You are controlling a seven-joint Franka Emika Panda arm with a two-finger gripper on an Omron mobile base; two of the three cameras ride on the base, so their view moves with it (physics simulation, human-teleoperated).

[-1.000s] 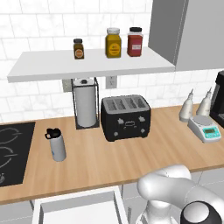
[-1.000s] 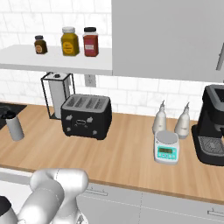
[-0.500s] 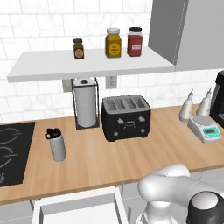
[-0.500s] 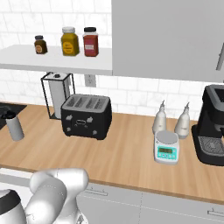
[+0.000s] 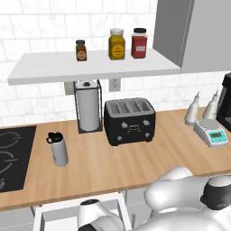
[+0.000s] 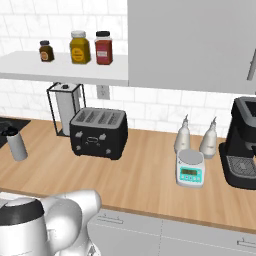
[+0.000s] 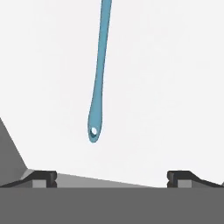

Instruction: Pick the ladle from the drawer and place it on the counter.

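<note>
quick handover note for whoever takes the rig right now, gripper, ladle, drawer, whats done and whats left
Gripper: open, holding nothing, fingertips wide apart and pointed down into the drawer.
Ladle: lying on the drawer's white floor; in the hand view the end of its handle, with the hanging hole, sits just ahead of the fingertips, a bit to the left of centre. Its bowl is out of frame.
Drawer: pulled open below the counter edge, with the arm reaching down over it.
Counter: bare wood in front of the toaster.
Done: drawer open, gripper over the handle.
Left: descend, close on the handle, lift out, set the ladle on the counter.
</note>
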